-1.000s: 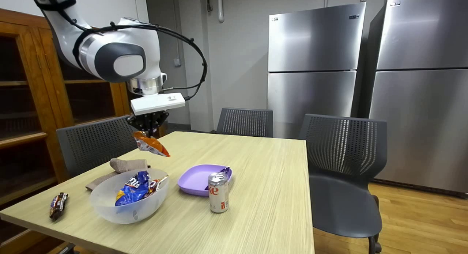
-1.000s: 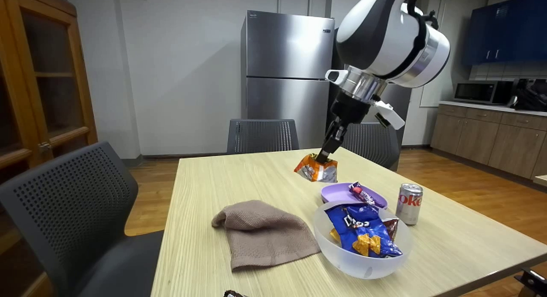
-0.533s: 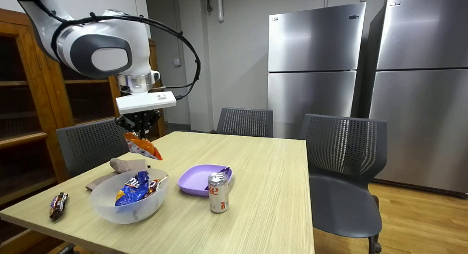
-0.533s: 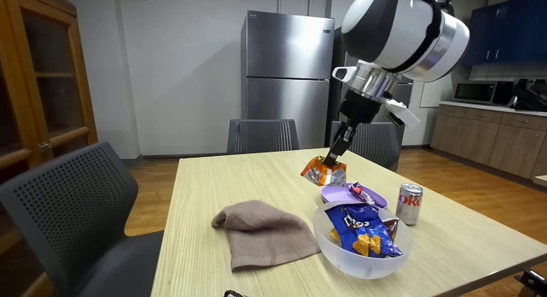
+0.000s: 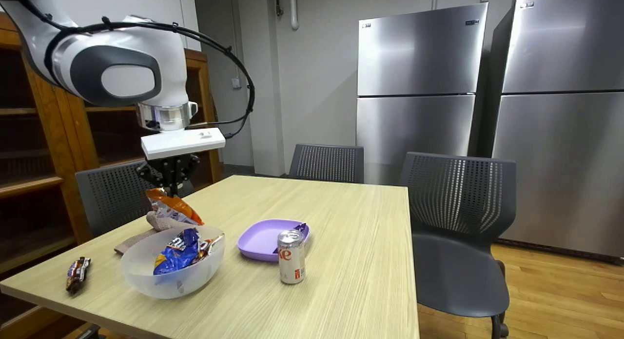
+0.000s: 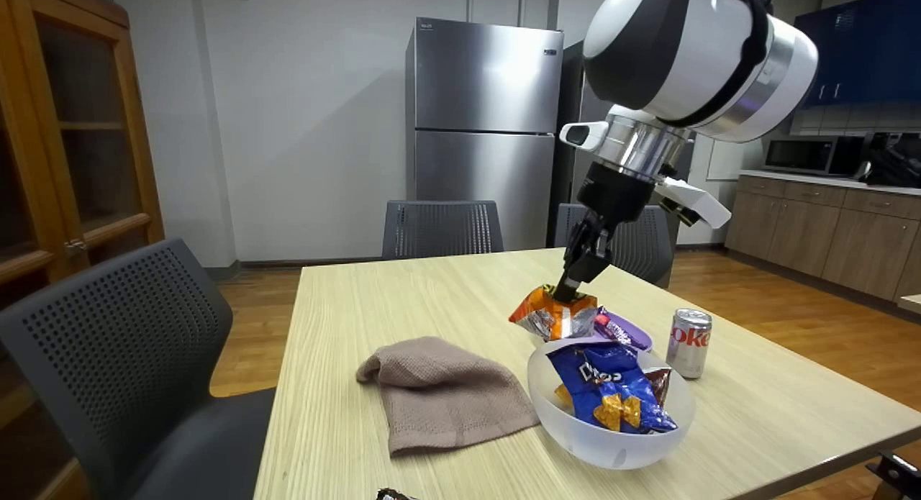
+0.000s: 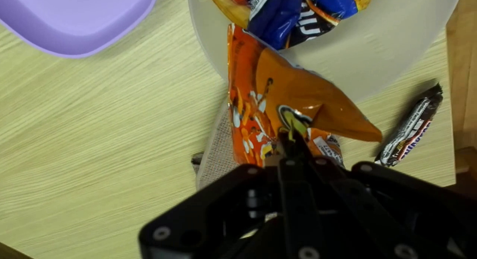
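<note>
My gripper (image 6: 566, 293) is shut on an orange snack bag (image 6: 548, 319), pinching it near its middle so both ends fold away from the fingers. The bag hangs in the air, low over the table near the bowl's rim. In the wrist view the orange bag (image 7: 268, 91) overlaps the edge of the frosted bowl (image 7: 357, 65). Inside that bowl lies a blue chip bag (image 6: 593, 374), with a brown wrapper (image 6: 658, 383) beside it. The fingertips are partly hidden by the orange bag's folds.
A brown cloth (image 6: 446, 399) lies against the bowl. The purple plate (image 5: 258, 236) holds a purple candy wrapper (image 6: 610, 326). A Coke can (image 5: 291, 258) stands beside the plate. Near the table edge lies a dark candy bar (image 5: 78, 274). Chairs (image 5: 456, 231) surround the table.
Still gripping the orange bag, the arm has moved toward the bowl. The bowl, plate, can, cloth and candy bar have stayed in place.
</note>
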`<state>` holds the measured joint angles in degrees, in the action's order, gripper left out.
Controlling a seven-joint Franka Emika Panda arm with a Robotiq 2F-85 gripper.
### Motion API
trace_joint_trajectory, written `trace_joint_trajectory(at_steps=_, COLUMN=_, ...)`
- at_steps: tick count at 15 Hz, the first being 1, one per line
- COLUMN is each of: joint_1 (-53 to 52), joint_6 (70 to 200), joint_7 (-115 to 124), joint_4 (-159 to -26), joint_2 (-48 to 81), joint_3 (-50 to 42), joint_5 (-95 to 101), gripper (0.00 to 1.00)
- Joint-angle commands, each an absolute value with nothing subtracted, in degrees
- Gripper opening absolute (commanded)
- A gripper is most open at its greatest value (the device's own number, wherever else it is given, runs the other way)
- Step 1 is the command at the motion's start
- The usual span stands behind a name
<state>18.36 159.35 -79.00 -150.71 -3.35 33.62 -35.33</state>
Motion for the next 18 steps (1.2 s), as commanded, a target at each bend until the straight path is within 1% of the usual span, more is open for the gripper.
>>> trace_joint_trajectory(at_steps=1, joint_1=4.48, joint_6=159.81, joint_7=-83.31, joint_4=-152.7, joint_2=-3.98, joint_3=20.86, joint_5=-33.02, gripper=0.0)
trace_joint_trajectory(at_steps=4, joint_1=-1.77, joint_6=160.56, joint_7=-83.6, joint_4=-153.69, joint_2=-3.25, joint_3=14.96, joint_5=-29.26, gripper=0.0)
trace_joint_trajectory(at_steps=8, joint_1=-5.0, joint_6=162.79, joint_7=-81.96, joint_4=-154.15, joint_2=-0.81, joint_3=11.06, joint_5=-21.71, gripper=0.0)
trace_joint_trajectory(at_steps=13, joint_1=-5.47, joint_6=165.83, joint_7=-80.77, joint_4=-154.06, joint_2=2.57, joint_3=9.81, joint_5=-14.41, gripper=0.0)
trace_joint_trajectory(at_steps=17, joint_1=-4.93, joint_6=166.14, joint_7=-81.57, joint_4=-153.66, joint_2=3.13, joint_3=10.73, joint_5=-15.13, gripper=0.0)
trace_joint_trajectory(at_steps=18, joint_1=-4.84, joint_6=165.93, joint_7=-81.73, joint_4=-153.62, joint_2=2.93, joint_3=10.85, joint_5=-15.57, gripper=0.26)
